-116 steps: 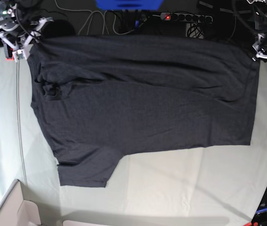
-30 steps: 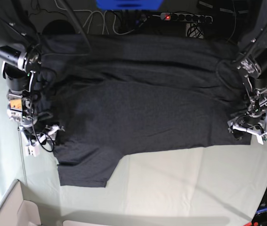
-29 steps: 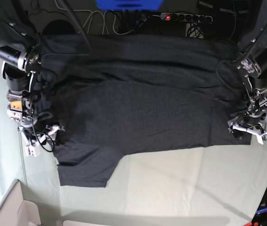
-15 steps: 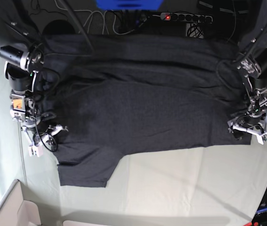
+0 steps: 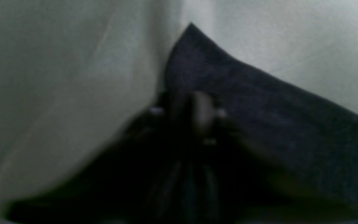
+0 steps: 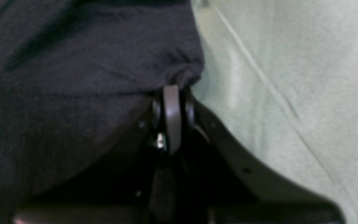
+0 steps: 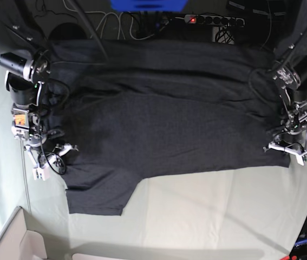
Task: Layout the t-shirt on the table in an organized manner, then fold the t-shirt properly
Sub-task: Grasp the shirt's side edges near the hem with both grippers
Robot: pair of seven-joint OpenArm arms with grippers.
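Nearest the camera in the base view lies a corner of a cardboard box [image 7: 18, 241] and bare table [image 7: 207, 216], pale grey-green and faintly creased; just beyond that the black t-shirt [image 7: 164, 119] is spread flat across the table, graphic not visible, one short sleeve pointing toward the near edge. The step in hand looks like the start of the first fold: both arms reach down over the shirt's two ends and are taking hold along its near edge. The right gripper [image 6: 171, 93] has its jaws pressed together on a bunched bit of the edge by the sleeve, cloth puckered at the tips; the left gripper [image 5: 197, 105] (its wrist view is dim and blurred) sits at the hem corner with jaws still slightly open, closing on the cloth there. Next, I judge, both should lift evenly and carry the near edge away toward the far side, keeping the cloth taut between them so it does not sag or crease.
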